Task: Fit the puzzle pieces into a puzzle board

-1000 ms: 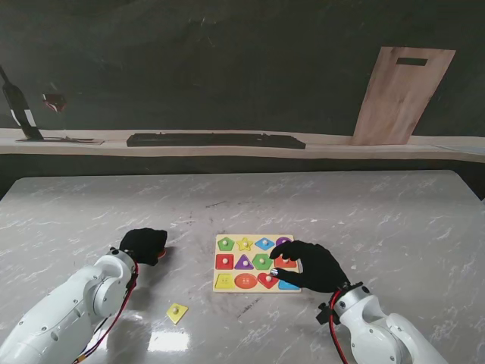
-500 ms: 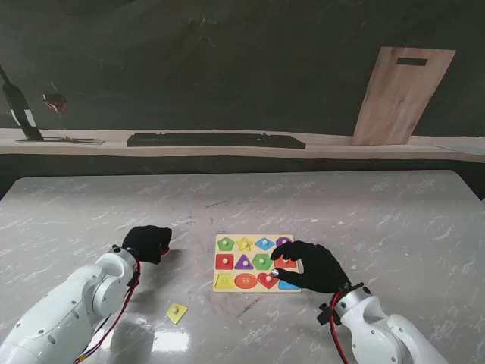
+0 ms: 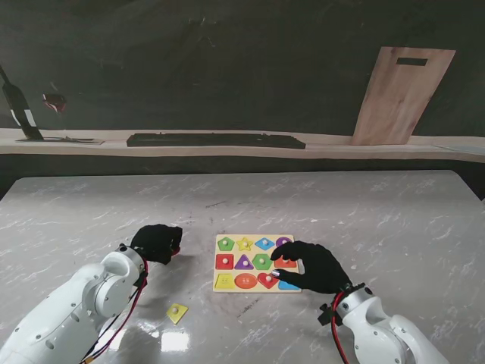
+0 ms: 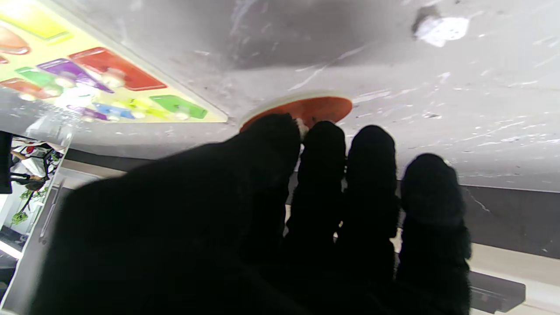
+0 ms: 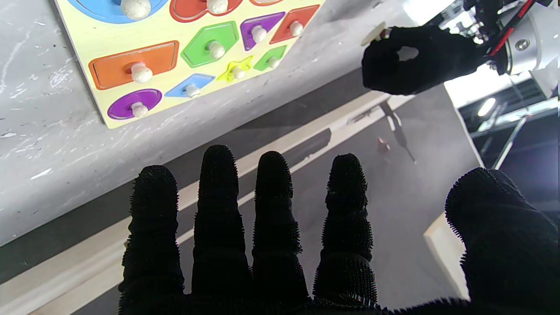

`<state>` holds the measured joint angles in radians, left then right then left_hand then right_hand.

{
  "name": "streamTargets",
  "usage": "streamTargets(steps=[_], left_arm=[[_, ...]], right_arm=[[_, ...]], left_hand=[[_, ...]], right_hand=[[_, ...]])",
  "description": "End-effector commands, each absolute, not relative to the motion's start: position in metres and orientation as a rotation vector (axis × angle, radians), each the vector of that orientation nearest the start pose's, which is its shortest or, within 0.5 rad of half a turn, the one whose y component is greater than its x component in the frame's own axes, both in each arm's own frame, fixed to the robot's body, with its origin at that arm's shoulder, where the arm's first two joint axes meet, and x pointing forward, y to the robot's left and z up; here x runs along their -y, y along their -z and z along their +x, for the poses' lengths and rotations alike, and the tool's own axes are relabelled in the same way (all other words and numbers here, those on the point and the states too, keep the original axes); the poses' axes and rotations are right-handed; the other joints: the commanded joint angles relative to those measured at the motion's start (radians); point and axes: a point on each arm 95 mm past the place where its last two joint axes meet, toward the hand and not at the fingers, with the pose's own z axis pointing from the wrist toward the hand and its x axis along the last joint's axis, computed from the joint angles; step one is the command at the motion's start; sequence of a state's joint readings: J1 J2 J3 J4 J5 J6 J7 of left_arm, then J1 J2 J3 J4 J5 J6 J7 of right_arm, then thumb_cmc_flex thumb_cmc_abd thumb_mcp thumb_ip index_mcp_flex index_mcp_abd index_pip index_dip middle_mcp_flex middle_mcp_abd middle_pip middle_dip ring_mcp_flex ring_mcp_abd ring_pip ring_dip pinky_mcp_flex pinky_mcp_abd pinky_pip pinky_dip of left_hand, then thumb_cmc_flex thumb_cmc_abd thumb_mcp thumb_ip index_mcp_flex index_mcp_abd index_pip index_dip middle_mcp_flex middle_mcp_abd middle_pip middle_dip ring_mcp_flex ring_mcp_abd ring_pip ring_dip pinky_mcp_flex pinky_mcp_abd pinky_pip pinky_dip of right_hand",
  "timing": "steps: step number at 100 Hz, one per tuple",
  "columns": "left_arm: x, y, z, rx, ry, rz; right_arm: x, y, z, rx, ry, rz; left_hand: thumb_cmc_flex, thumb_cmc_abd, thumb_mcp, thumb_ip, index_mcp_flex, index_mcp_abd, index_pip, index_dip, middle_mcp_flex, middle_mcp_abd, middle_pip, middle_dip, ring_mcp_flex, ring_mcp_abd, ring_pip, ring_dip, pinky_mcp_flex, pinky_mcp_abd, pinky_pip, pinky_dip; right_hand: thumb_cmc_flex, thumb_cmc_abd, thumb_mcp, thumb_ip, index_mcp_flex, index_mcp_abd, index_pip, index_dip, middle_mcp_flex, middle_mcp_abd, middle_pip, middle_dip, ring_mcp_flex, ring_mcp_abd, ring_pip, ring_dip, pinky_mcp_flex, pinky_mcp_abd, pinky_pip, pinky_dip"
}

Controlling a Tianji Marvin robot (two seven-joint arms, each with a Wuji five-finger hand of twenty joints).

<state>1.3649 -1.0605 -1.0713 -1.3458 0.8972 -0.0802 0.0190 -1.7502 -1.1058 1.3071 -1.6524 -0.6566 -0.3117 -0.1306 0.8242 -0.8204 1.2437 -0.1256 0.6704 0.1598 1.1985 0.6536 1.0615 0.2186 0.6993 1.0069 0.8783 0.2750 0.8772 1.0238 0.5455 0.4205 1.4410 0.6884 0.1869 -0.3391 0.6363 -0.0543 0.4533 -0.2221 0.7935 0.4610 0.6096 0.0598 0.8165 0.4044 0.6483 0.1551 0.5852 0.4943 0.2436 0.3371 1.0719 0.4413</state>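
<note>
Gray marble table point(image 3: 364, 205) fills most of what I see from the stand, with a dark wall and a long shelf behind it. A wooden board point(image 3: 402, 95) leans on that wall. The puzzle board point(image 3: 255, 262) lies flat near the middle, close to me, with colored shapes sitting in it. My right hand point(image 3: 314, 265) rests over the right side of the board, and I see nothing held in it. My left hand point(image 3: 157, 243) is to the left of the board, a little apart from it, curled around a small orange-red piece (only a sliver peeks out). A yellow piece point(image 3: 177, 312) lies alone on the table, nearer to me than the left hand.

From the left wrist, the black fingers point(image 4: 326, 144) are bunched together and the thumb presses in beside them. They grip the round orange piece point(image 4: 326, 107) by its small knob. The puzzle board point(image 4: 205, 114) shows off to one side with its red, purple and green shapes.

From the right wrist, the fingers point(image 5: 273, 192) are spread apart and hold nothing. The puzzle board point(image 5: 98, 48) is past them on the table, with an orange rectangle point(image 5: 133, 63), a green shape point(image 5: 210, 41) and a purple oval point(image 5: 133, 103) in their slots. The left hand point(image 5: 420, 59) shows far off, pinching its piece off the table.
</note>
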Motion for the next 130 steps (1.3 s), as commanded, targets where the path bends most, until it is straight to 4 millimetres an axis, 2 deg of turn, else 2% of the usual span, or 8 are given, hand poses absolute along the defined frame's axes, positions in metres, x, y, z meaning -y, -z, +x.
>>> streamTargets(steps=[1,70,130], left_arm=[[-0.004,0.352,0.44,-1.634,1.464,-1.25],[0.072,0.335,0.413,-1.72,1.597,-1.288],[0.121,0.342,0.402,-1.787,1.628,-1.325]], right_arm=[[0.001,0.335,0.345,1.672,2.526,-1.787],[0.016,0.32,0.332,1.533,2.678,-1.681],[0.023,0.313,0.325,1.42,2.724,-1.661]], left_hand=[[0.019,-0.021,0.08,0.06,-0.037,0.019,0.026,0.028,-0.015,-0.019,0.027,0.021,0.012,-0.011,0.022,0.016,-0.007,0.003,0.043,0.026],[0.026,-0.007,0.066,0.063,-0.044,0.019,0.016,0.044,-0.024,-0.017,0.027,0.026,0.006,-0.009,0.019,0.026,-0.014,0.002,0.043,0.033],[0.031,0.003,0.055,0.061,-0.05,0.021,0.008,0.05,-0.032,-0.012,0.025,0.029,-0.002,-0.003,0.02,0.03,-0.022,0.003,0.048,0.042]], right_hand=[[0.024,0.019,-0.016,0.011,0.016,-0.027,0.009,0.009,0.019,-0.031,-0.002,0.003,-0.015,-0.03,0.015,0.003,-0.006,-0.014,0.019,0.008],[0.03,0.025,-0.02,0.012,0.019,-0.024,0.006,0.009,0.019,-0.03,-0.004,0.002,-0.015,-0.03,0.013,0.003,-0.008,-0.013,0.018,0.007],[0.034,0.027,-0.023,0.014,0.02,-0.023,0.004,0.01,0.019,-0.029,-0.006,0.001,-0.016,-0.028,0.012,0.003,-0.008,-0.012,0.018,0.008]])
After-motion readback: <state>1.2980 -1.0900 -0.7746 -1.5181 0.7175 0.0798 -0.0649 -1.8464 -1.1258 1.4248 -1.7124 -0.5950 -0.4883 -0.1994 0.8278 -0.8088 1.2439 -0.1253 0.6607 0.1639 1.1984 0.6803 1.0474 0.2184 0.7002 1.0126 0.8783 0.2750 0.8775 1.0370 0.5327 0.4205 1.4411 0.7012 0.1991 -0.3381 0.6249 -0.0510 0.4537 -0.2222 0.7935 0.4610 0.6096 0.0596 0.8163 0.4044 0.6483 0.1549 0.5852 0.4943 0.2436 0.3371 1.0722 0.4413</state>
